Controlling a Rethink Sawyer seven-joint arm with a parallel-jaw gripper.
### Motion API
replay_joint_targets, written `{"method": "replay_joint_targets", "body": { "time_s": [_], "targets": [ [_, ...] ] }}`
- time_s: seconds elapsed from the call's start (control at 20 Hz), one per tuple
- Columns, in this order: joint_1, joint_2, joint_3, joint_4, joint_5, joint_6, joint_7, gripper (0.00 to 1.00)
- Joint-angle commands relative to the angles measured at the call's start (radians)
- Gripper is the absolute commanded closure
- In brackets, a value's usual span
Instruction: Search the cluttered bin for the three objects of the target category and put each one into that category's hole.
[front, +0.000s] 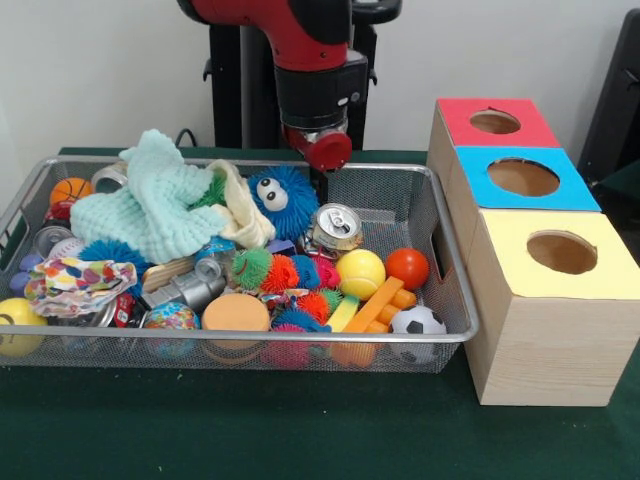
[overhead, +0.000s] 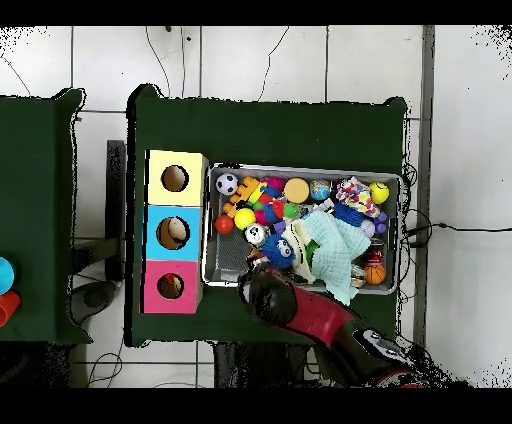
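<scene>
A wire mesh bin (front: 455, 335) is packed with toys. It holds a soccer ball (front: 417, 322), a yellow tennis ball (front: 360, 272), a red ball (front: 407, 267), a small basketball (front: 71, 190), spiky rubber toys (front: 282, 274) and a drink can (front: 335, 226). My gripper (front: 320, 188) hangs low at the bin's far wall. It is just behind the can and beside a blue fuzzy toy with eyes (front: 283, 200). From overhead, the arm's head (overhead: 268, 296) covers the gripper, close to the can (overhead: 256, 233).
Three wooden boxes stand right of the bin, each with a round hole: red (front: 495, 122), blue (front: 523, 177) and yellow (front: 562, 252). A mint knitted cloth (front: 150, 205) and a patterned cloth (front: 80, 283) cover the bin's left part. Green felt covers the table (front: 300, 430).
</scene>
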Motion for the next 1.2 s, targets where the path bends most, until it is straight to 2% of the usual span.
{"method": "replay_joint_targets", "body": {
  "time_s": [0.05, 0.3, 0.65, 1.2],
  "targets": [
    [0.029, -0.027, 0.036, -0.06, -0.01, -0.082, 0.098, 1.0],
    [0.039, -0.064, 0.042, -0.044, 0.008, -0.068, 0.113, 1.0],
    [0.098, -0.176, 0.007, -0.017, 0.07, 0.081, 0.122, 1.0],
    [0.129, -0.228, -0.008, -0.012, 0.123, 0.2, 0.129, 1.0]
  ]
}}
